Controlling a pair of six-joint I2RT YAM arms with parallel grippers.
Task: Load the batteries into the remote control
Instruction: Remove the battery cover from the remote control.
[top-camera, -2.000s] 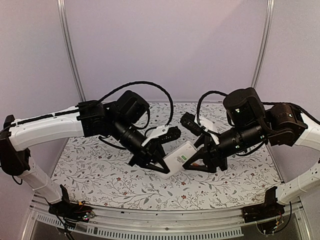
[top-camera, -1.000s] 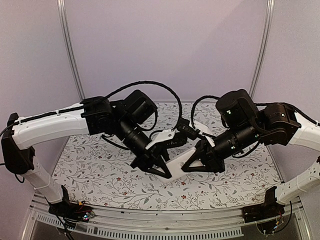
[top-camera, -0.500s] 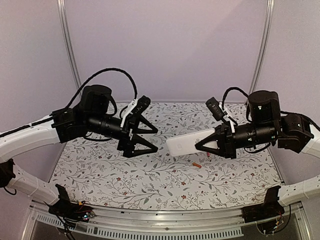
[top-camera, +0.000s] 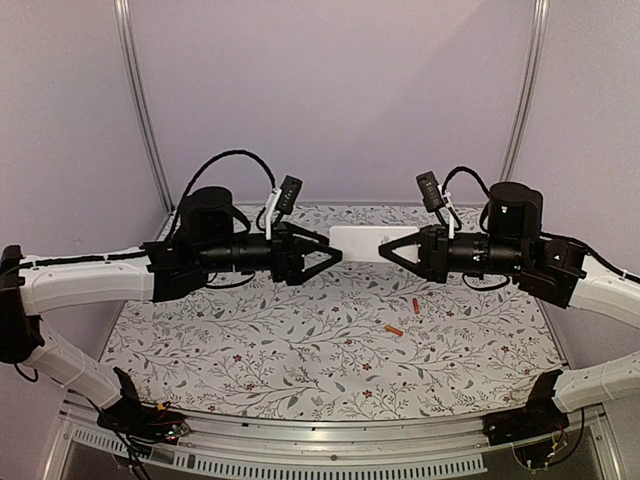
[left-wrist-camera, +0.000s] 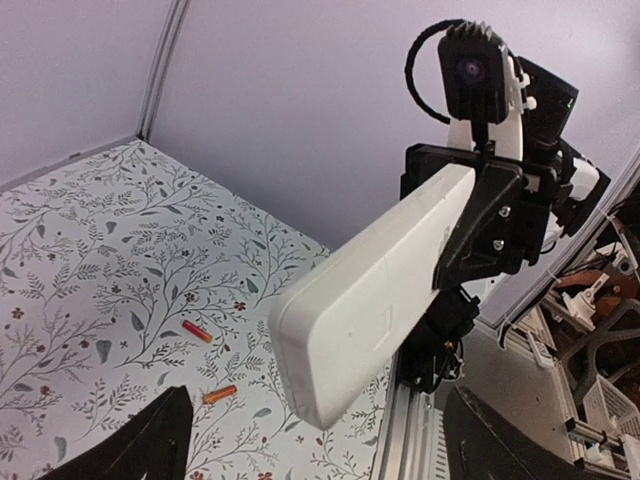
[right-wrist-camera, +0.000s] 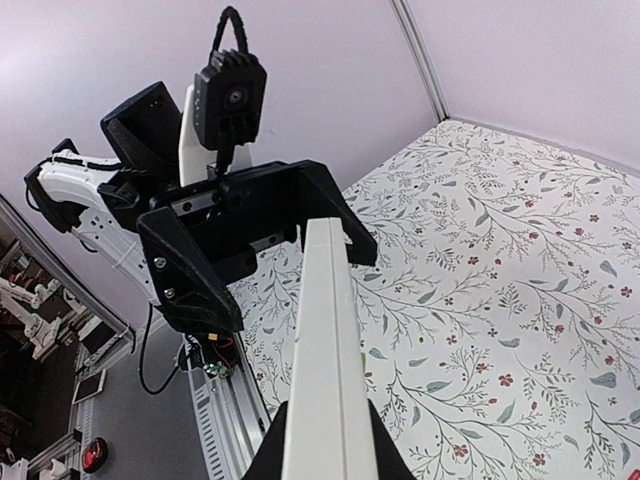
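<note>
The table (top-camera: 250, 340) has a flowery cloth, and both arms are lifted well above it, facing each other.

The right gripper (top-camera: 392, 248) is squeezed tight on one end of the remote (top-camera: 355, 240). It holds the remote up in the air, level but turned on its long edge, with the free end sticking out to the left. I think it is held this way so the other arm can reach it. The left gripper (top-camera: 325, 250) is spread wide with nothing in it. It points at the free end, very near but not touching, and looks ready to grab or steady it.

The two batteries (top-camera: 415, 305) lie on the cloth below the remote, near each other but not touching. Nothing is holding them yet, so none is loaded.

Some things are hard to see. The right gripper covers its end of the remote. I cannot see a screen, buttons or label. A small square mark shows on the remote in the left wrist view, but I cannot tell if it is the battery lid. The left fingers (left-wrist-camera: 150, 440) are cut off at the bottom of that view.
</note>
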